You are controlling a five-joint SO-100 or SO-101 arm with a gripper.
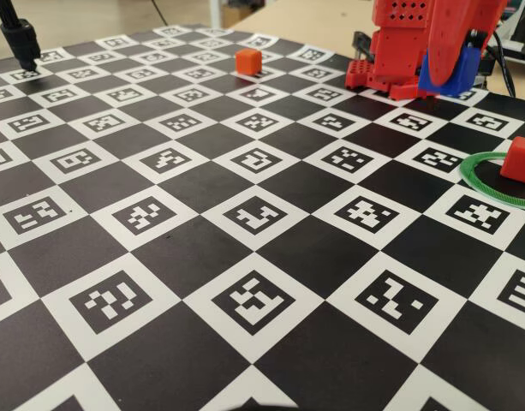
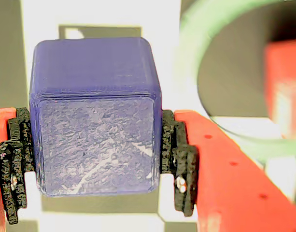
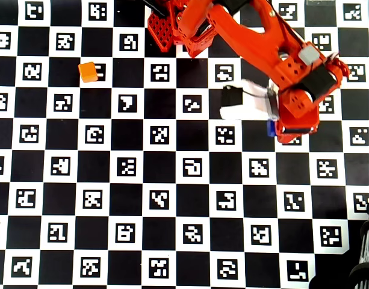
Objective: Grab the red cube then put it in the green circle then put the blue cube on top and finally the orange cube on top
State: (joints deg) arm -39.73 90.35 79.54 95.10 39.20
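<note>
1 red cube (image 1: 519,159), 1 blue cube (image 2: 94,116), 1 orange cube (image 1: 248,61), 1 green circle (image 1: 485,183).

In the overhead view the arm (image 3: 274,54) hides the green circle and the red cube, and only a sliver of the blue cube (image 3: 271,127) shows. In the fixed view the green circle (image 1: 485,175) is cut by the right edge. In the wrist view the red cube (image 2: 283,87) is blurred and cropped.

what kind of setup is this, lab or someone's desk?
Likely a lab or hobby test bench: the marker-printed checkerboard mat, a 3D-printed-looking red arm whose gripper holds the blue cube, and a wooden table edge behind.
</note>
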